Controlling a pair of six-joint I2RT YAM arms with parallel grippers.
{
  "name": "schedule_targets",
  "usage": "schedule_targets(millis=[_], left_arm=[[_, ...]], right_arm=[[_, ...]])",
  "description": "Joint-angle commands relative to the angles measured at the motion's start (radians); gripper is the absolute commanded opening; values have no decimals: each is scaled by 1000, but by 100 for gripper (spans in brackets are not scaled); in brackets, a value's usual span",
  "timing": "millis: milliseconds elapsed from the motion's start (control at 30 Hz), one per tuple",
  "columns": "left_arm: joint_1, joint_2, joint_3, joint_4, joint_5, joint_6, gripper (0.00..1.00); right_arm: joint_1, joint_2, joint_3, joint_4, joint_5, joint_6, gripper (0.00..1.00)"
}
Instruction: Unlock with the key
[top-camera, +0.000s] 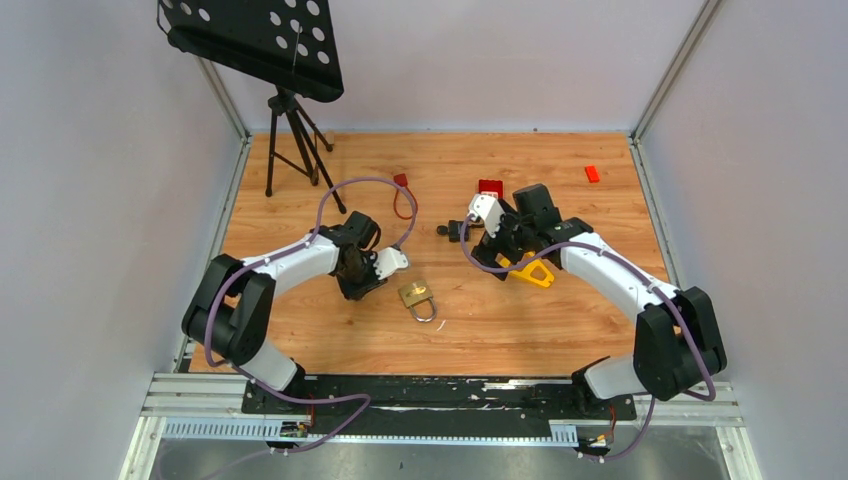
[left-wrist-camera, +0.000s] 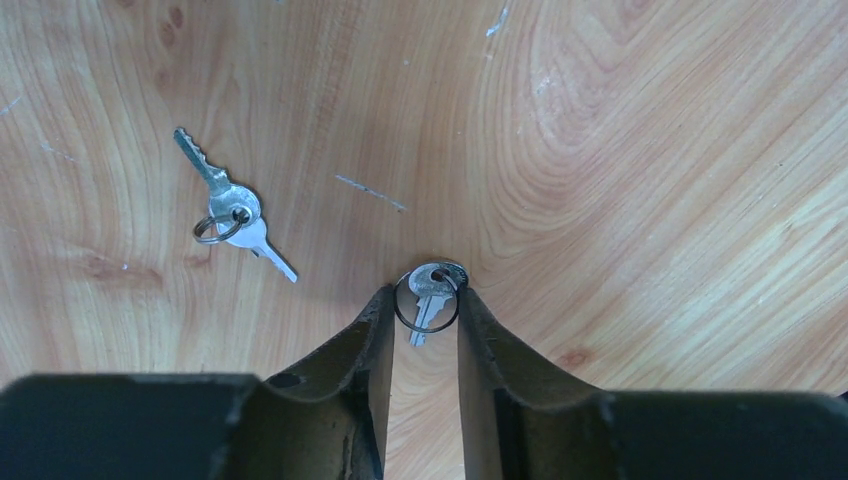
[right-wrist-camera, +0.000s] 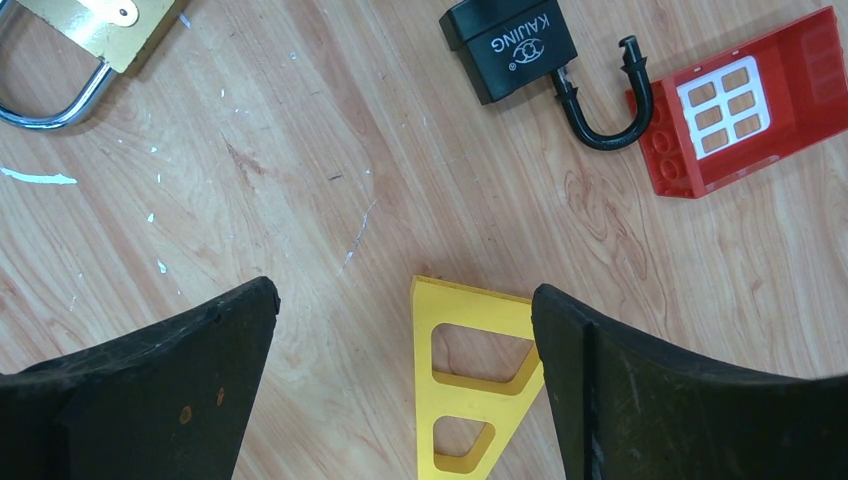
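Observation:
A small silver key (left-wrist-camera: 432, 284) on a dark ring lies on the wooden table, right at the tips of my left gripper (left-wrist-camera: 426, 297). Both fingertips touch the ring from either side, and the jaws are closing on it. Two more keys (left-wrist-camera: 228, 205) on a ring lie apart to the upper left. The brass padlock (top-camera: 417, 296) with a steel shackle lies just right of the left gripper (top-camera: 352, 288); it also shows in the right wrist view (right-wrist-camera: 95, 25). My right gripper (right-wrist-camera: 405, 300) hangs wide open above the table, holding nothing.
A yellow triangular frame (right-wrist-camera: 470, 380) lies under the right gripper, beside its right finger. A black padlock (right-wrist-camera: 515, 45) with its shackle open lies next to a red brick piece (right-wrist-camera: 745, 105). A tripod (top-camera: 290, 140) stands at the back left, and a small red block (top-camera: 592, 173) lies at the back right.

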Motion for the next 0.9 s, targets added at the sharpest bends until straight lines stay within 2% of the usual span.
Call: schedule_targets(millis=[0, 367, 867], left_arm=[[-1, 1, -45, 18, 51, -1, 30], [-1, -76, -11, 8, 202, -48, 19], [0, -146, 55, -39, 319, -83, 17]], right_arm=[[11, 9, 24, 0, 3, -12, 100], [14, 11, 24, 0, 8, -15, 100], [35, 11, 42, 2, -34, 24, 100]])
